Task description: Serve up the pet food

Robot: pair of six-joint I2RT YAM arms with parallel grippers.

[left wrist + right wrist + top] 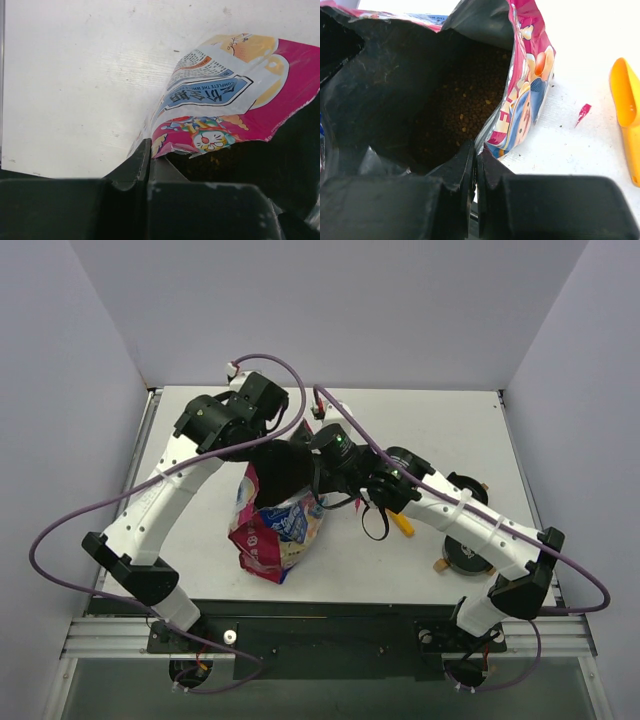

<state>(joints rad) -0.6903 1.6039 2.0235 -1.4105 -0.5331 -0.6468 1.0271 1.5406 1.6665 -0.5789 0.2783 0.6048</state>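
The pink-and-blue cartoon bag stands open in the middle of the table. Dark-brown kibble fills its dark inside, seen in the right wrist view. My left gripper is shut on the bag's left rim; the bag's printed side spreads beyond it. My right gripper is shut on the bag's right rim, with the printed wall to its right. In the top view both grippers meet over the bag's mouth, which they hold spread apart.
A yellow scoop lies on the table right of the bag, also showing in the top view. A black round bowl sits under the right arm, another behind it. A small pink scrap lies near the scoop.
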